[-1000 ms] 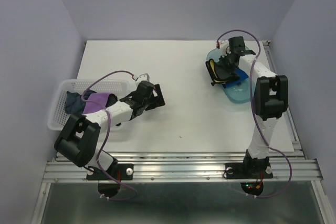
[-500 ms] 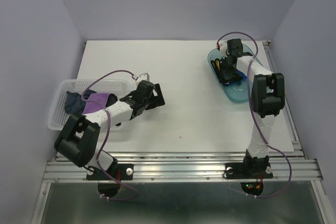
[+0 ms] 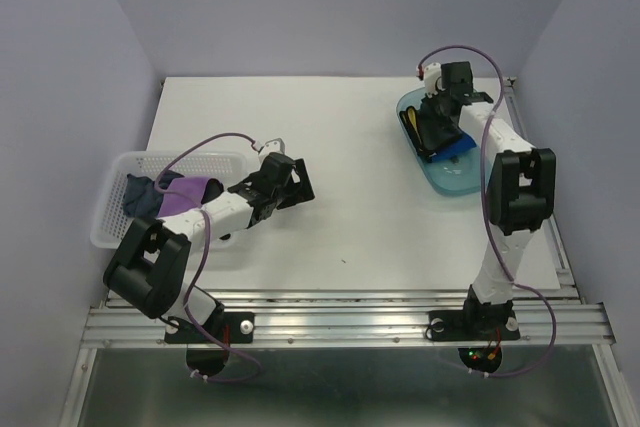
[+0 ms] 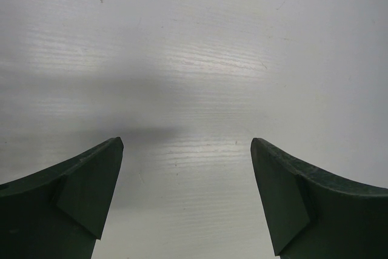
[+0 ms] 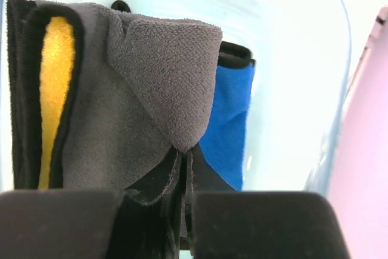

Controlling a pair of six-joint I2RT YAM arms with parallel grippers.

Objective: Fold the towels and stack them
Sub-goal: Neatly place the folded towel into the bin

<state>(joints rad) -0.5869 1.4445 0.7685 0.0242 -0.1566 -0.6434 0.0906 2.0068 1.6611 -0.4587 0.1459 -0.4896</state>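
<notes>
Far right, tray (image 3: 455,179): grey towel (image 5: 139,83) pinched by right gripper (image 5: 182,171), yellow towel (image 5: 56,71), blue towel (image 5: 227,119). Basket (image 3: 115,232): purple towel (image 3: 188,192), navy towel (image 3: 140,195). Left gripper (image 4: 187,150) spread over bench (image 4: 194,40).

White bench (image 3: 350,187), seen from above, enclosed by pale lilac walls (image 3: 330,7) at the back and both sides. A translucent teal tray (image 3: 455,180) lies at the far right, close to the bench's right edge. A white mesh basket (image 3: 112,227) sits at the left edge, well apart from the tray. Aluminium rails (image 3: 350,319) run along the near edge. The wrist views show the tray's wall (image 5: 291,40) and the bare bench surface (image 4: 194,59).
</notes>
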